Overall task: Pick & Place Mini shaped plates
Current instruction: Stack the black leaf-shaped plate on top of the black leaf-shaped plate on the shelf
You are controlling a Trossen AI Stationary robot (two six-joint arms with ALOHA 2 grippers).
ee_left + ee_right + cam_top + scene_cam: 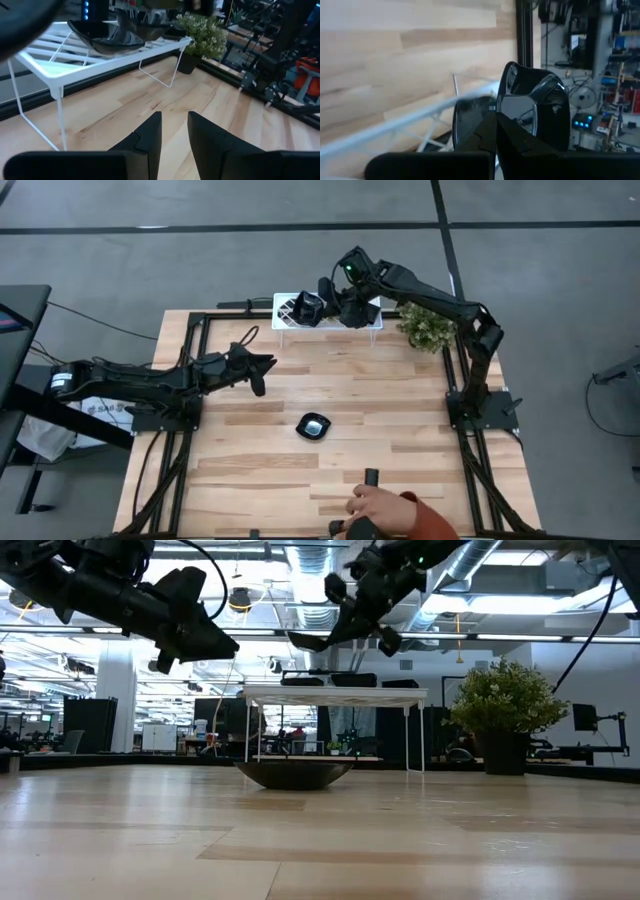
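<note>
1. No brand or label readable on any dish, the rack or the arms; only faint dark lettering on a white patch near the base of the left arm in the high view, too small to make out.
2. Glossy black throughout, the mini shaped plates: shallow, with raised rims and bright reflections on the glaze.
3. One plate on the table (315, 426): squarish with rounded corners, pale glint in its hollow, lying alone on the wooden table (400, 395) near the middle, well apart from the rack; seen level in the low view as a low dark bowl profile (294, 773).
4. Held plate (535, 110): pinched by its rim in the right gripper (496, 131), standing on edge in the right wrist view, lobed and mirror-bright; in the low view tilted, above the rack top.
5. Another plate (107, 39) resting on the white lattice rack (100, 62) at the far edge of the table; further dark dishes on the rack top in the low view, shapes not clear.
6. Left gripper (174, 131): hovering over the table left of centre, aimed toward the rack, fingers a narrow gap apart, gripping nothing.
7. Potted plant (428, 327) just beside the rack, on its right.
8. A person's hand (375, 502) at the near table edge, orange sleeve behind it.
</note>
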